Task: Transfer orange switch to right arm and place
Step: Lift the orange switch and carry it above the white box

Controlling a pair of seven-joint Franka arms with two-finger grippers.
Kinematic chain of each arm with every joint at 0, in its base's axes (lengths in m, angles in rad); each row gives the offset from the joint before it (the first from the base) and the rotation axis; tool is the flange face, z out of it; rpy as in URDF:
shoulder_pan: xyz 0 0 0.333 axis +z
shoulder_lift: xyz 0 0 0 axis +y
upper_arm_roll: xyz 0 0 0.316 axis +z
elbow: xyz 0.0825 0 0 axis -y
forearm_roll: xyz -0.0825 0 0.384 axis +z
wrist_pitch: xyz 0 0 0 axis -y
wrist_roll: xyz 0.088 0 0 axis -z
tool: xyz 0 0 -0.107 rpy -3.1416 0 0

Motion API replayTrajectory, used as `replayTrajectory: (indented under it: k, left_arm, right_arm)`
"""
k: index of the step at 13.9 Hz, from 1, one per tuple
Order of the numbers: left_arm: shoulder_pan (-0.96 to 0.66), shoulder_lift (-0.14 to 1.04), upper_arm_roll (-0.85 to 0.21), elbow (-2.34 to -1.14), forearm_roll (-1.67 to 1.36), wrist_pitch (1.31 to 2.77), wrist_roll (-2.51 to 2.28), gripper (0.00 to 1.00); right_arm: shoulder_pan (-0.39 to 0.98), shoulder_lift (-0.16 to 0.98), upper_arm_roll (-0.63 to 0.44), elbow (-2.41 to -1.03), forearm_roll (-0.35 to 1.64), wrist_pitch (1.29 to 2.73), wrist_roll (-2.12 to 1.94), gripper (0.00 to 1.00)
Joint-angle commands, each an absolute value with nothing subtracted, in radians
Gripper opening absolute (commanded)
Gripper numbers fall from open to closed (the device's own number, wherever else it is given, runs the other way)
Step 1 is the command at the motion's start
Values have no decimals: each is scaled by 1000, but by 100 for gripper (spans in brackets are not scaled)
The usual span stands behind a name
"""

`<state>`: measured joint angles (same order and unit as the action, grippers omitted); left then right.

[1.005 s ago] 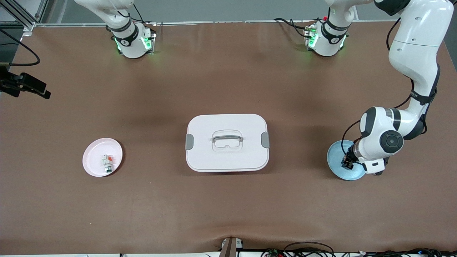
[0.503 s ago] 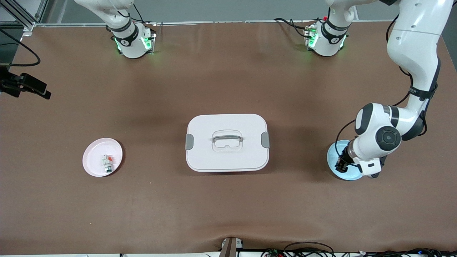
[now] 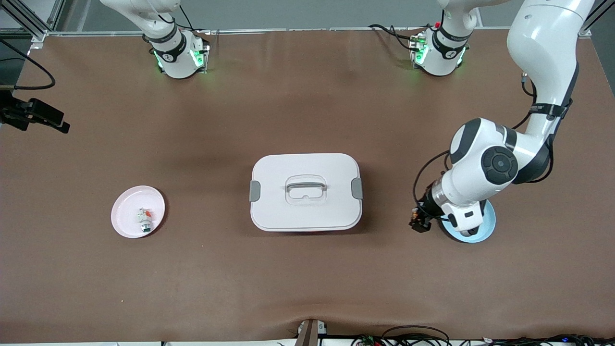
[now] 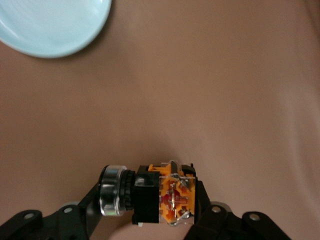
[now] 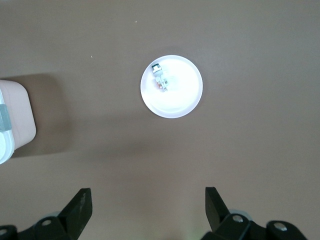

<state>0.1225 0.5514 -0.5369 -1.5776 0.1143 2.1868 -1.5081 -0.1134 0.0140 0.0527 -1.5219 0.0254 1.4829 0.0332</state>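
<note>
**Holding the orange switch clear of the blue plate**

Starting at the right arm's end of the table, I see the pink plate (image 3: 138,211) lying flat, well apart from the white lidded box (image 3: 305,191), which I take as my landmark at the table's middle. On the pink plate rests a small white-and-green part (image 3: 144,220) with a red bit. The right wrist view looks straight down on that plate from high above, and the right gripper (image 5: 148,207) shows its two black fingers spread wide with nothing between them; a corner of the box sits at the edge of that view. In the front view the right gripper holds still at the table's left edge, so I count this arm as waiting.

The box itself is closed, its grey handle (image 3: 305,183) lying in the lid and a grey clasp at each short end.

Toward the left arm's end from the box, I find the left gripper (image 3: 419,223) hanging over bare brown table (image 3: 307,288), between the box and the blue plate (image 3: 486,226), just beside the plate's rim. Its fingers are pinched on the orange switch (image 4: 160,195): the left wrist view shows the black body, the orange-copper end and a silver ring held crosswise between the black fingers (image 4: 75,212), above the table. The blue plate is partly hidden under the left arm's wrist.
</note>
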Motion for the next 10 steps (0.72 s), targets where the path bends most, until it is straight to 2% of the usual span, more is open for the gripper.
replayTrajectory:
  k: [1,5,7,10]
  left_arm:
    - [120,560,-606,-1487,2,2163,-1549,10]
    - [92,578,-721,-1404,-173,2175,-1586,10]
    - [29,597,-723,-1346,-234,2200,-1604,10]
    - [-44,613,-723,-1333,-305,2316,-1606,10]
  right_arm:
    - [-133,5,66,-1539,61,1473,40,100]
    - [-140,5,66,-1545,87,1473,32,100]
    - [-140,5,66,-1548,87,1474,32,100]
    - [-140,6,66,-1548,87,1477,32,100]
